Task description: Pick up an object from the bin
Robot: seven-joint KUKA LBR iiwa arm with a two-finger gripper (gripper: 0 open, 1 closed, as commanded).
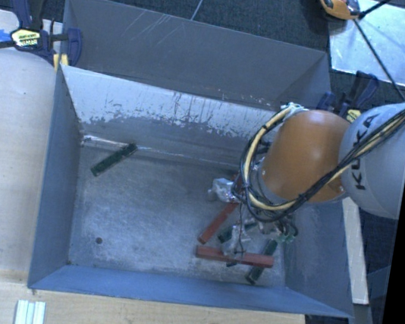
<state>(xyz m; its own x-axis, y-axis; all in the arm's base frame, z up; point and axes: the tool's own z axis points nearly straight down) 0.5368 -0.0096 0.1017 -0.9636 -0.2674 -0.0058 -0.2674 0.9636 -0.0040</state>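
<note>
jaws: low in the bin's floor at the lower right of the view, under the orange wrist cover [307, 156]. whether they stand apart or together cannot be told, as cables hang in front.
under the jaws: a flat red-brown bar [235, 257] lies crosswise on the floor. judged only from its lying straight beneath, it is the likeliest thing to be picked.
just beside: a slanted red-brown stick [214, 227], its lower end near the bar; touching or not cannot be told.
crowding: small dark green pieces [271, 247] to the right, probably why the wrist comes down from above, with little room sideways.
farther up: a silvery crumpled scrap [221, 189].
well apart: a dark green stick [114, 159] by the far wall, out of the way.
bin [196, 110]: sloped grey walls, which likely let loose things gather on the floor.
task: nothing seen lifted yet.
</note>
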